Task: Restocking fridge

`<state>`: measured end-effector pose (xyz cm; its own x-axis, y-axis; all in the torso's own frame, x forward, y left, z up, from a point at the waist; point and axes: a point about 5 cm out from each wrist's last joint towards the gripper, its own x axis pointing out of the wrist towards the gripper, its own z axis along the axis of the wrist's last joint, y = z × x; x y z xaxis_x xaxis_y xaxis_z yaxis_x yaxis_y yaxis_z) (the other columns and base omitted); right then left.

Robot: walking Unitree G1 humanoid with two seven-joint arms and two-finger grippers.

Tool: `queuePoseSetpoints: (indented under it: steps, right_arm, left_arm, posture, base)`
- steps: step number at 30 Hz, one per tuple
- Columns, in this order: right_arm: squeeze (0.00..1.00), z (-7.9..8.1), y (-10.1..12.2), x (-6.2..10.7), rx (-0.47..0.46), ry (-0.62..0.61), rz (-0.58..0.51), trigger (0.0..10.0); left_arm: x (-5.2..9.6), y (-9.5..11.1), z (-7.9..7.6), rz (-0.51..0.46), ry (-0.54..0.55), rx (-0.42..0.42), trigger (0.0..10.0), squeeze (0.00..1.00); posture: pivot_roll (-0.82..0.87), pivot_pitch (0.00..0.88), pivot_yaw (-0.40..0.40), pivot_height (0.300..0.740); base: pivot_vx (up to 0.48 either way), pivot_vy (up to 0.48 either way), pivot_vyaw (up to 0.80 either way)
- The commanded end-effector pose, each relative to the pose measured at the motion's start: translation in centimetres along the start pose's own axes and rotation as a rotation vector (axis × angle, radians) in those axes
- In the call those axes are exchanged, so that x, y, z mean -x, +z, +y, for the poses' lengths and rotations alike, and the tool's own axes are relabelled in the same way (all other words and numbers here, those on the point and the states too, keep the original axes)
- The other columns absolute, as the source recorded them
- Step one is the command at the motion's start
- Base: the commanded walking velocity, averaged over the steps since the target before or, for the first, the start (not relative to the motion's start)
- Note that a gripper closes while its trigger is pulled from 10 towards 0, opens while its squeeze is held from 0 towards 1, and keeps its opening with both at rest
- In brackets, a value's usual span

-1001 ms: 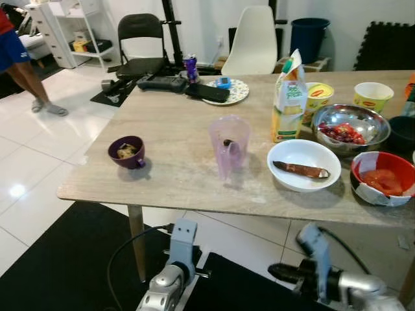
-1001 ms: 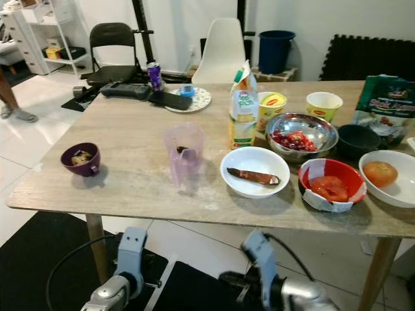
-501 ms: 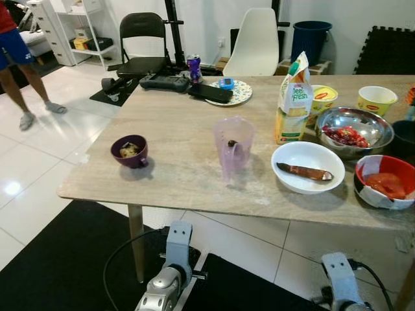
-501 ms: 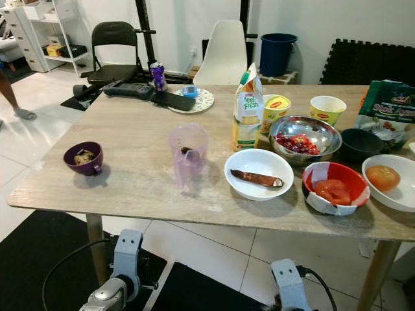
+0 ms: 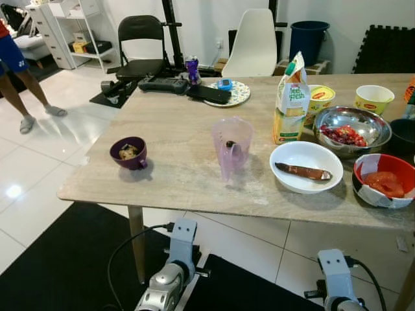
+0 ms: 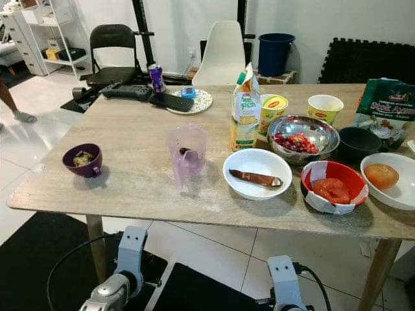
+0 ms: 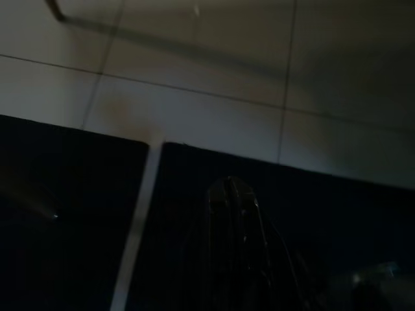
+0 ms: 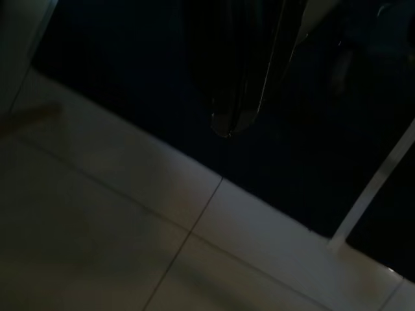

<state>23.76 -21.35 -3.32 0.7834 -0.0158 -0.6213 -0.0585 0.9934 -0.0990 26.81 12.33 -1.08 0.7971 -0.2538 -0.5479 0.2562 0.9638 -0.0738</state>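
Off to the far left, on the white tiled floor, a person's legs stand well away from the counter. At the counter's left end a small purple cup sits near the front edge, with bare wood all around it. Behind it, toward the far edge, lie a dark controller, a can and a patterned plate; a black folding chair and a white chair stand beyond that edge.

Near the middle, a translucent lilac pitcher stands upright, apart from everything, with open surface between it and the purple cup. To its right the things crowd together: a juice carton stands upright, a white bowl holding a brown piece lies close to the front edge, and a steel bowl of red bits sits behind it. Two yellow cups stand at the back. Further right come a red bowl under torn wrap, a black bowl, a green packet and, at the right edge, a white bowl with a tomato.

Both arms hang below the front edge over a black mat. The left gripper has its fingers pressed together, pointing at mat and tile. The right gripper is dark; whether it is parted or closed I cannot tell.
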Motion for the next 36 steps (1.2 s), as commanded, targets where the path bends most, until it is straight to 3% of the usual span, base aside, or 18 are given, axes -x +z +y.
queuePoseSetpoints:
  steps: [1, 3, 7, 10, 12, 16, 18, 19, 23, 25, 26, 28, 29, 30, 31, 32, 33, 36]
  right_arm:
    - [0.00, -0.1, -0.4, 0.1, 0.020, 0.009, 0.009, 10.0]
    - [0.00, 0.0, -0.1, 0.1, 0.034, 0.020, -0.001, 10.0]
    - [0.00, 0.1, 0.4, 0.0, -0.008, 0.040, -0.015, 10.0]
    - [0.00, 0.5, 0.6, 0.1, 0.073, 0.098, -0.017, 10.0]
    - [0.00, 0.4, 1.0, 0.1, 0.030, 0.093, -0.032, 10.0]
    - [0.00, 0.7, 0.8, 0.0, 0.031, 0.105, -0.022, 10.0]
    - [0.00, 1.2, 1.0, 0.1, 0.063, 0.153, -0.033, 10.0]
    - [0.00, 1.9, 1.7, 0.4, 0.096, 0.269, -0.069, 10.0]
    - [0.00, 2.5, 2.5, 0.9, 0.103, 0.386, -0.100, 10.0]
    - [0.00, 3.3, 4.2, 2.3, 0.186, 0.613, -0.146, 10.0]
    - [0.00, 3.3, 4.2, 2.3, 0.186, 0.613, -0.146, 10.0]
    - [0.00, 3.3, 6.8, 4.5, 0.228, 0.815, -0.186, 10.0]
    - [0.00, 3.3, 6.8, 4.5, 0.228, 0.815, -0.186, 10.0]
    - [0.00, 3.4, 9.6, 6.8, 0.244, 0.990, -0.235, 10.0]
    - [0.00, 3.6, 10.8, 7.9, 0.258, 1.064, -0.255, 10.0]
    - [0.00, 3.8, 15.2, 11.0, 0.281, 1.234, -0.358, 10.0]
    - [0.00, 3.8, 15.2, 11.0, 0.281, 1.234, -0.358, 10.0]
    - [0.00, 4.0, 18.2, 13.5, 0.292, 1.357, -0.444, 10.0]
  left_arm:
    - [0.4, -1.0, 0.6, 0.034, 0.030, 0.034, 10.0, 0.00]
    - [0.4, -0.9, 0.6, 0.028, 0.033, 0.057, 10.0, 0.00]
    - [0.2, -1.2, 0.6, 0.043, 0.030, -0.018, 10.0, 0.00]
    - [0.3, 0.0, 1.0, -0.018, 0.065, 0.101, 10.0, 0.00]
    - [0.2, -0.1, 0.4, -0.014, 0.009, 0.034, 10.0, 0.00]
    - [0.2, -0.7, 0.6, 0.010, 0.024, 0.006, 10.0, 0.00]
    - [0.3, -0.6, 0.7, -0.002, 0.031, 0.040, 10.0, 0.00]
    - [0.3, -0.3, 0.2, -0.021, 0.000, 0.054, 10.0, 0.00]
    - [0.3, -0.6, 0.0, -0.007, -0.016, -0.006, 10.0, 0.00]
    - [0.5, -0.7, 0.3, -0.018, 0.009, 0.013, 10.0, 0.00]
    - [0.5, -0.7, 0.3, -0.018, 0.009, 0.013, 10.0, 0.00]
    - [0.7, -1.1, 0.3, -0.008, -0.009, -0.031, 10.0, 0.00]
    - [0.7, -1.1, 0.3, -0.008, -0.009, -0.031, 10.0, 0.00]
    - [1.0, -2.0, 0.9, 0.023, 0.013, -0.056, 10.0, 0.00]
    - [1.1, -2.3, 1.4, 0.034, 0.044, -0.037, 10.0, 0.00]
    - [1.4, -2.4, 1.7, 0.025, 0.049, -0.001, 10.0, 0.00]
    - [1.4, -2.4, 1.7, 0.025, 0.049, -0.001, 10.0, 0.00]
    - [1.5, -2.4, 1.4, 0.023, 0.022, -0.024, 10.0, 0.00]
  posture:
    - [-0.06, 0.103, 0.085, 0.740]
    - [-0.06, 0.103, 0.085, 0.740]
    - [-0.06, 0.100, 0.068, 0.740]
    - [-0.07, 0.107, 0.071, 0.740]
    - [-0.07, 0.101, 0.056, 0.740]
    - [-0.07, 0.106, 0.064, 0.740]
    - [-0.07, 0.110, 0.082, 0.740]
    - [-0.07, 0.108, 0.059, 0.740]
    - [-0.07, 0.116, 0.078, 0.740]
    - [-0.07, 0.117, 0.084, 0.740]
    - [-0.07, 0.117, 0.084, 0.740]
    - [-0.07, 0.124, 0.073, 0.740]
    - [-0.07, 0.124, 0.073, 0.740]
    - [-0.08, 0.126, 0.090, 0.740]
    - [-0.08, 0.126, 0.090, 0.740]
    - [-0.08, 0.135, 0.082, 0.740]
    - [-0.08, 0.135, 0.082, 0.740]
    - [-0.07, 0.132, 0.069, 0.740]
  base:
    - [0.000, 0.000, 0.00]
    - [0.000, 0.000, 0.00]
    - [0.000, 0.000, 0.00]
    - [0.000, 0.000, 0.00]
    - [0.000, 0.000, 0.00]
    - [0.000, 0.000, 0.00]
    - [0.000, 0.000, 0.00]
    - [0.000, 0.000, 0.00]
    - [0.000, 0.000, 0.00]
    - [0.000, 0.000, 0.00]
    - [0.000, 0.000, 0.00]
    - [0.000, 0.000, 0.00]
    - [0.000, 0.000, 0.00]
    - [0.000, 0.000, 0.00]
    - [0.000, 0.000, 0.00]
    - [0.000, 0.000, 0.00]
    - [0.000, 0.000, 0.00]
    - [0.000, 0.000, 0.00]
